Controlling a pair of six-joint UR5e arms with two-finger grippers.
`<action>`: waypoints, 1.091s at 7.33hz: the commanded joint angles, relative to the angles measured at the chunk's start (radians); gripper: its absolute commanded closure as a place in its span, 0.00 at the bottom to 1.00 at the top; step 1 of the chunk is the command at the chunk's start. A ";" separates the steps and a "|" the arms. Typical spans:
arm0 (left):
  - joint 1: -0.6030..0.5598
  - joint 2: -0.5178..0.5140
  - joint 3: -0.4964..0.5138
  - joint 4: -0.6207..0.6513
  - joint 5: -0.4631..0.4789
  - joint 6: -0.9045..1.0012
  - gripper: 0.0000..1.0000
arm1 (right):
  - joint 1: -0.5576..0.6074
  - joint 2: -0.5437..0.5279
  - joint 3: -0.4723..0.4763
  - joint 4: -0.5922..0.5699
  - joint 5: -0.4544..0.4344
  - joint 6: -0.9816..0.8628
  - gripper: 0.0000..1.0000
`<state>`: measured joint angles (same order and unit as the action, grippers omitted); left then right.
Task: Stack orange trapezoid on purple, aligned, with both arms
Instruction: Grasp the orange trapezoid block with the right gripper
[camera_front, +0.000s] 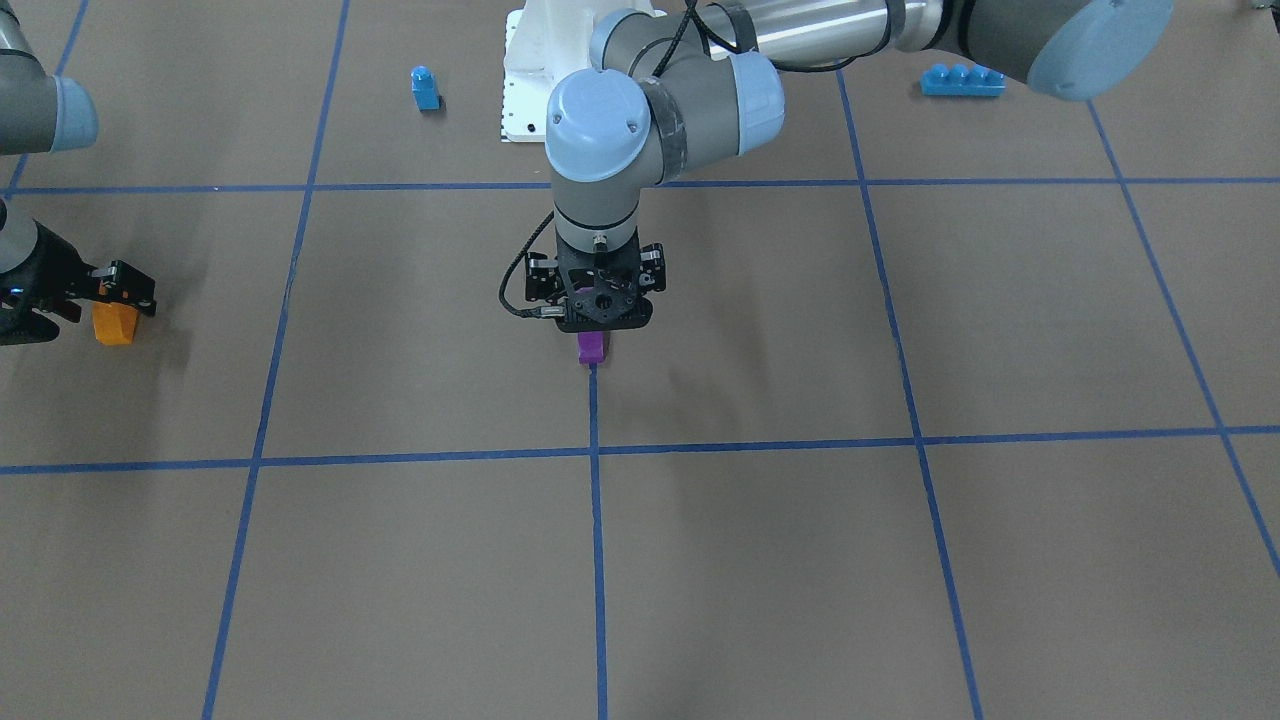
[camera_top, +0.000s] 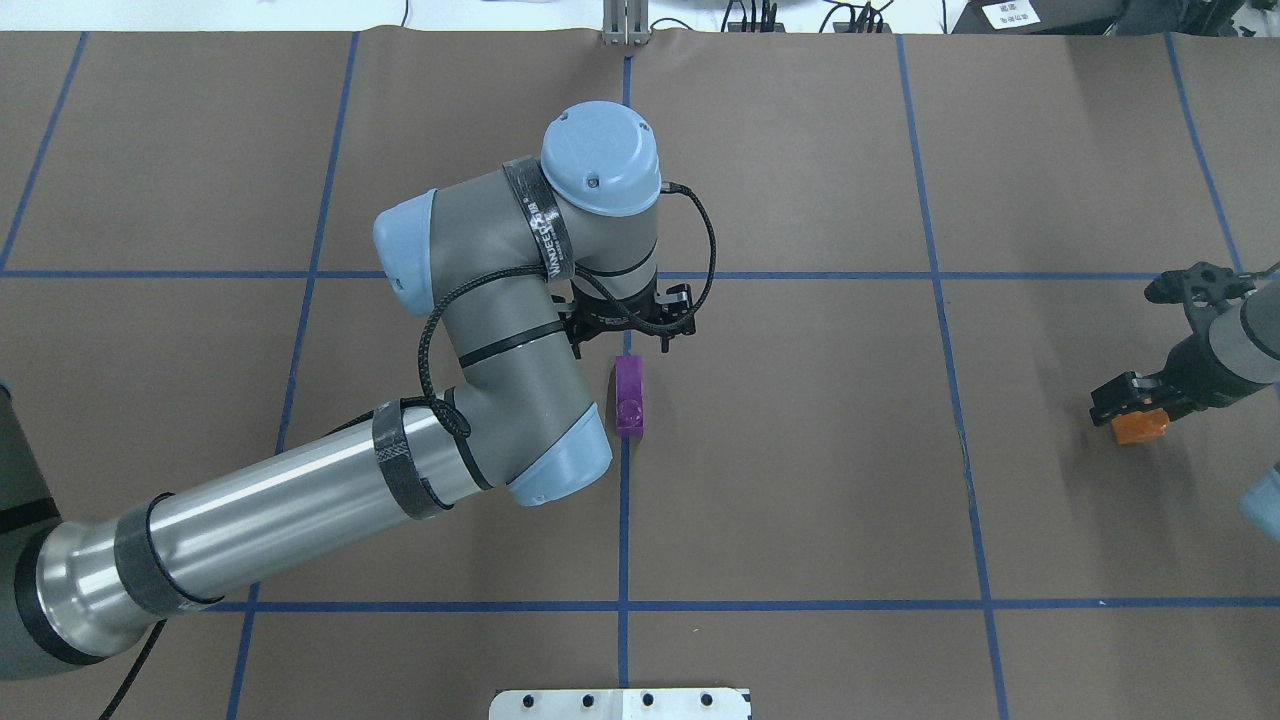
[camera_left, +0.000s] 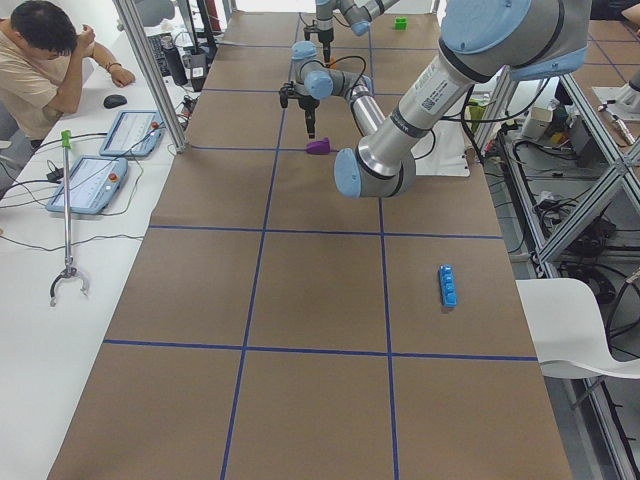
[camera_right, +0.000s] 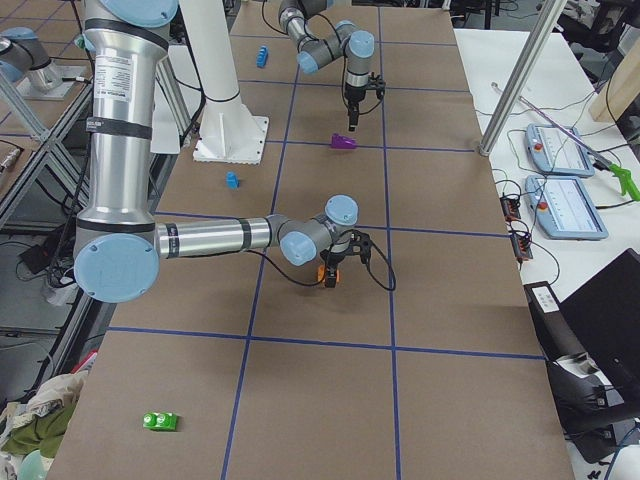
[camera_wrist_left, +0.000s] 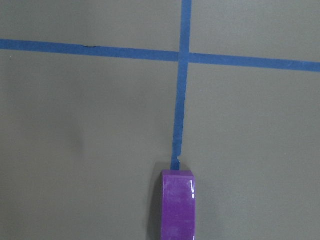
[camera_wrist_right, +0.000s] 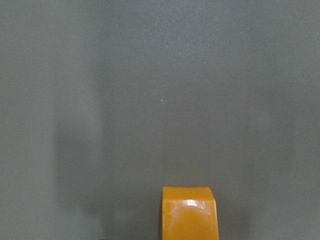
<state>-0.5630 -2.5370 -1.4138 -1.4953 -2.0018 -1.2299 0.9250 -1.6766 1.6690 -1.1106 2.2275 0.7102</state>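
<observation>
Small glossy purple plastic block with one sloped side (camera_top: 629, 397): rests on the table (camera_top: 800, 480), on a blue tape line (camera_top: 623, 520) near mid-table, free of contact, with the left gripper (camera_top: 640, 342) hanging over its far end. Small glossy orange plastic trapezoid block (camera_top: 1140, 427): well apart from the purple one, out toward the robot's right, at the fingertips of the right gripper (camera_top: 1132, 408). Whether it is clamped or lifted cannot be told.
</observation>
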 joint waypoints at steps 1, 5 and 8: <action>0.000 0.001 -0.001 0.000 0.000 -0.002 0.01 | -0.012 -0.008 -0.012 0.000 0.000 -0.011 0.48; -0.001 0.014 -0.014 0.000 0.002 -0.002 0.01 | 0.004 0.000 0.036 -0.006 0.017 -0.011 1.00; -0.020 0.138 -0.159 0.001 0.000 0.015 0.01 | 0.009 0.113 0.147 -0.101 -0.006 0.023 1.00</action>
<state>-0.5731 -2.4790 -1.4862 -1.4936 -2.0016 -1.2272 0.9395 -1.6308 1.7846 -1.1686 2.2357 0.7149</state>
